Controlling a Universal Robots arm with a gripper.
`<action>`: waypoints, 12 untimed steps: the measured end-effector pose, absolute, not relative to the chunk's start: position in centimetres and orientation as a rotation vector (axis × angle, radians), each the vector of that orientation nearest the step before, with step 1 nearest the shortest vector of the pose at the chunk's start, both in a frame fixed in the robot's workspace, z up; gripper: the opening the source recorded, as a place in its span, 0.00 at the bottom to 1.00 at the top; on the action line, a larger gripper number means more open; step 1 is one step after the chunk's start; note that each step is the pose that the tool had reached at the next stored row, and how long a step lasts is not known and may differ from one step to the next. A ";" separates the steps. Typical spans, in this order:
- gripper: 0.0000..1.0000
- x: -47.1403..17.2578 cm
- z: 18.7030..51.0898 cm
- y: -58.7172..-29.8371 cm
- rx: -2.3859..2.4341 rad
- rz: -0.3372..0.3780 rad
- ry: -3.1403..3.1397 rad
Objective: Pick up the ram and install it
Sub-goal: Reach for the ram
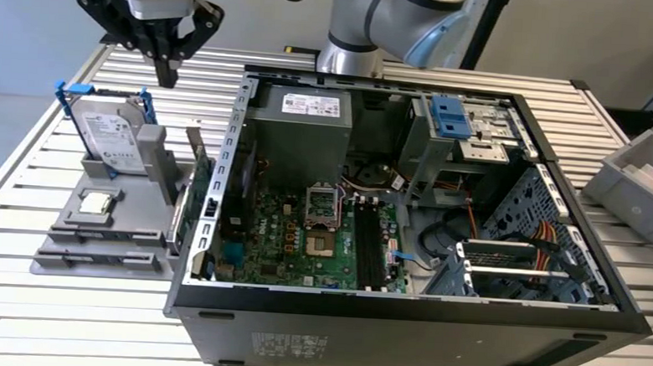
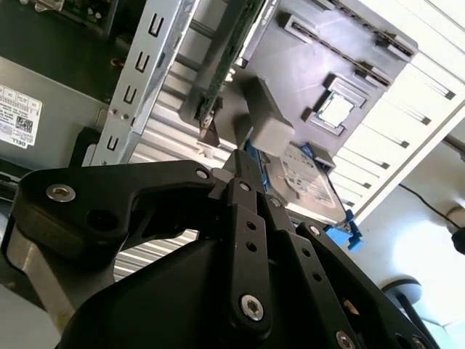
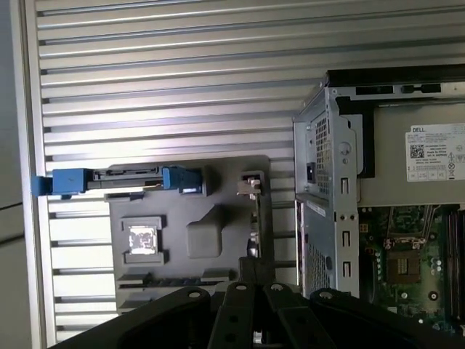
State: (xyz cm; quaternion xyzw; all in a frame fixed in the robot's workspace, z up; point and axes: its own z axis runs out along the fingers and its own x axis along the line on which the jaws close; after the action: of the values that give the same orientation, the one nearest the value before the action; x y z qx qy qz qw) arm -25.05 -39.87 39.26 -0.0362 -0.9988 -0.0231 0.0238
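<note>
Fingers pressed together on nothing, the black gripper (image 1: 169, 72) hangs over the far end of the grey parts holder (image 1: 65, 261), while what looks like the thin ram stick (image 1: 177, 224) stands on edge at the near end, long axis left-to-right in the exterior view.

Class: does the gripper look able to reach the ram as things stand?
Probably yes: the gripper hangs high near the holder, and the ram stands on edge with open air overhead, though the green card sits close beside it.
</note>
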 end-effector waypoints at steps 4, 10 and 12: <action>0.00 -25.8 39.3 -39.9 -0.112 -0.072 -3.090; 0.00 -26.9 39.3 -39.9 -0.110 -0.072 -3.088; 0.00 -27.2 39.3 -39.9 -0.106 -0.072 -3.088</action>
State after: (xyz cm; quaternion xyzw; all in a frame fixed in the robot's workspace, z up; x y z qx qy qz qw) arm -27.22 -39.87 39.26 -0.0344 -0.9988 -0.0234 0.0256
